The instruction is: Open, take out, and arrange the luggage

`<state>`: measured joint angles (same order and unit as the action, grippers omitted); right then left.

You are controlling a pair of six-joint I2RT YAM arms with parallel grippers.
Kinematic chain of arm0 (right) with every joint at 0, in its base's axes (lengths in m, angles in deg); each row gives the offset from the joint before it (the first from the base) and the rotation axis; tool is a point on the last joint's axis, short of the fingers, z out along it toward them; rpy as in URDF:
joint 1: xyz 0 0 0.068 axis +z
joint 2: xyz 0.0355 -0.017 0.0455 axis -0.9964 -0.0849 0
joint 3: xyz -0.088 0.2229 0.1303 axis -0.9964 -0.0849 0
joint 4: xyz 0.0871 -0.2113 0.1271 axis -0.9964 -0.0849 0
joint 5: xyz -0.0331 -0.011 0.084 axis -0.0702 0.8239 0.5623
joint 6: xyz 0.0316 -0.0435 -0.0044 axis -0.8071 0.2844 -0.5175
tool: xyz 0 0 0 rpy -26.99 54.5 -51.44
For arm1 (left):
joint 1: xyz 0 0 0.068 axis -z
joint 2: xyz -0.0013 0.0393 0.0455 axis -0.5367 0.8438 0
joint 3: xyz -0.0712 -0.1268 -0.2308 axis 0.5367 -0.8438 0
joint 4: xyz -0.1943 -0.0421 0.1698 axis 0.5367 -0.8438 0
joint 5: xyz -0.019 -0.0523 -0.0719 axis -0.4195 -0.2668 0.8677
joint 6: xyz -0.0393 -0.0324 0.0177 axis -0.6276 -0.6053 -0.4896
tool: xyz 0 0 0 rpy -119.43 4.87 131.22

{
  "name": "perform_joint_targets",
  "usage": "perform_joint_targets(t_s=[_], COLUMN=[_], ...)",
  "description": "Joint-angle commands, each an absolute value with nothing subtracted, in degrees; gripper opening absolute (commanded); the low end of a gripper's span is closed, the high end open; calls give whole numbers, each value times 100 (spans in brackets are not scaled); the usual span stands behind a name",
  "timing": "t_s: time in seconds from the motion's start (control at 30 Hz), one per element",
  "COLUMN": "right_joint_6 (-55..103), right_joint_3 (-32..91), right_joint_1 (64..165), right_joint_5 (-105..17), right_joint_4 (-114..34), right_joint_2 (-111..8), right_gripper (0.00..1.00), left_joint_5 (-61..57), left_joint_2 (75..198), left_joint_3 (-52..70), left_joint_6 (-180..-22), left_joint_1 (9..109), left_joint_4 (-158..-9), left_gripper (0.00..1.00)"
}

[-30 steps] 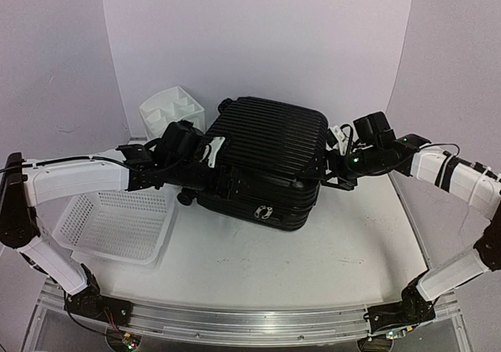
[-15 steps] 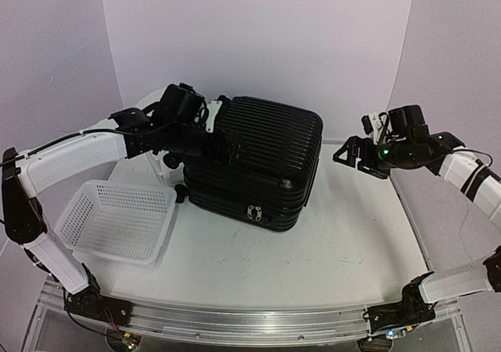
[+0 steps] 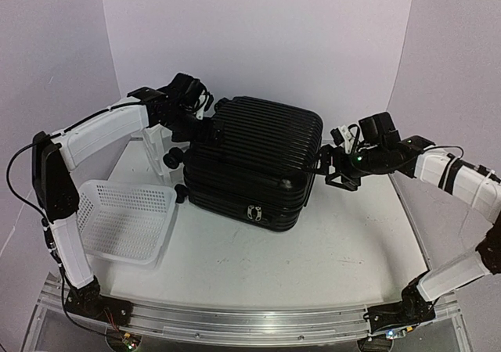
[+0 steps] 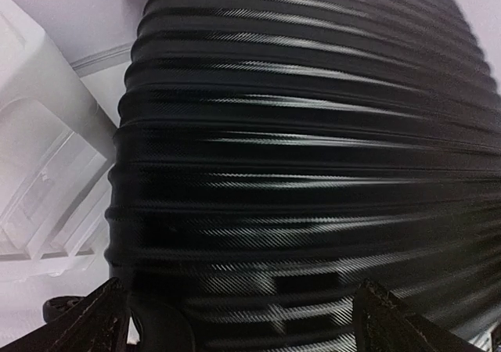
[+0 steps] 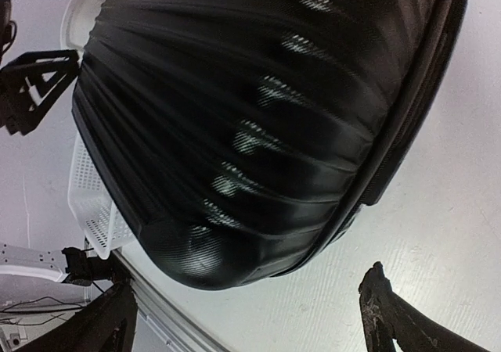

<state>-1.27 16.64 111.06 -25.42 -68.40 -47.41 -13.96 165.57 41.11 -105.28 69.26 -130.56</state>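
- Luggage (image 3: 254, 164): lies flat at the centre of the table (image 3: 329, 250), ribbed shell uppermost and closed. Its caster wheels (image 3: 169, 159) face 9 o'clock. No lining or contents show, so the opening step appears not yet done.
- Left gripper (image 3: 205, 127): sits at the case's 10 o'clock corner with its jaws spread wide and holds nothing. In its wrist view the ribbed shell fills the space between the fingers. Whether they touch the shell cannot be told.
- Right gripper (image 3: 330, 170): sits at the case's 3 o'clock edge, jaws likewise apart and empty. Its wrist view looks along the seam where the two shells meet.
- Probable reason for this placement: the arms bracket the case from opposite sides, one to steady it and one to work the seam. No fastener is clearly visible at either gripper.
- White mesh basket (image 3: 117, 223): rests on the table near the case at 8 o'clock, apart from it.
- White drawer unit (image 3: 153, 142): stands just beside the case at 9 to 10 o'clock, partly hidden by the left arm. It likely crowds that arm and any lid swinging that way.
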Motion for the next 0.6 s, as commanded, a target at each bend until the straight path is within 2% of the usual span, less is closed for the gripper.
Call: perform_joint_targets(t_s=[0.0,0.07,0.2,0.33,0.4,0.57], right_joint_6=[-363,-365,-382,-371,-300,-9], right_joint_3=[1677,1675,1642,1642,1642,1644], right_joint_1=[11219,11224,11226,11221,11220,11220], right_joint_5=[-2589,-2625,-2678,-2692,-2747,-3039], right_joint_4=[-6345,-6346,-6362,-6394,-6425,-6743], right_joint_2=[-4692,-4659,-4595,-4576,-4553,-4496], right_gripper=[98,98,98,98,98,98], left_joint_5=[-1972,-2114,-1637,-467,145,615], left_joint_2=[16883,16947,17066,17069,17073,17115], left_joint_3=[4746,4761,4673,4306,4151,4138], left_joint_6=[-10388,-10444,-10746,-11210,-11334,-11424], left_joint_1=[6788,6780,6773,6804,6962,7672], left_joint_4=[-13463,-13500,-13522,-13357,-13165,-12801], left_gripper=[99,99,99,98,96,96])
